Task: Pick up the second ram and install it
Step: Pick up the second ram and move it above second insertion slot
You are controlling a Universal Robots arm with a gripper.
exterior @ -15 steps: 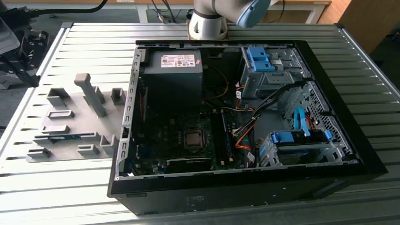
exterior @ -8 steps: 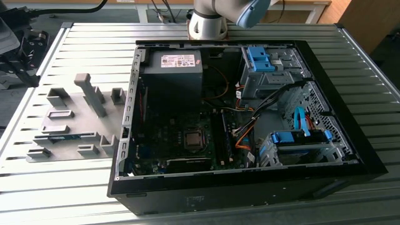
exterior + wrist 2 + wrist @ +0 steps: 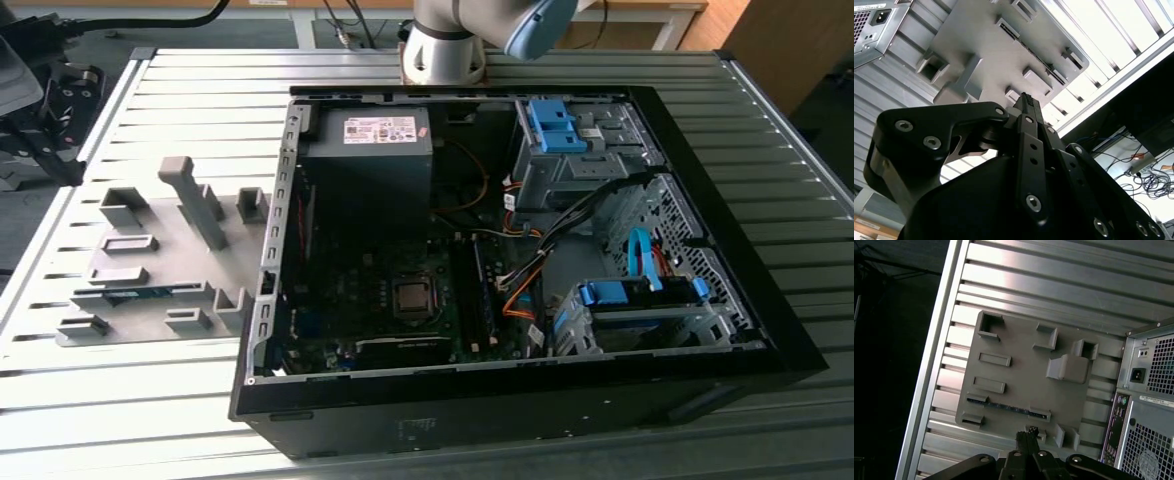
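The second ram (image 3: 140,294) is a thin green stick lying on edge between two blocks of the grey fixture plate (image 3: 160,240), on the exterior view's left of the open computer case (image 3: 507,250). In both wrist views I look down on it from well above; the ram (image 3: 1009,407) (image 3: 1030,50) shows as a dark strip on the plate. My gripper (image 3: 1026,434) (image 3: 1026,100) hangs high over the plate near the ram, its black fingers pressed together with nothing between them.
The case holds a power supply (image 3: 367,150), a motherboard with a processor socket (image 3: 411,297), loose cables and blue drive-bay clips (image 3: 554,125). A tall grey post (image 3: 194,200) rises from the fixture plate. The arm's base (image 3: 447,45) stands behind the case on the slatted table.
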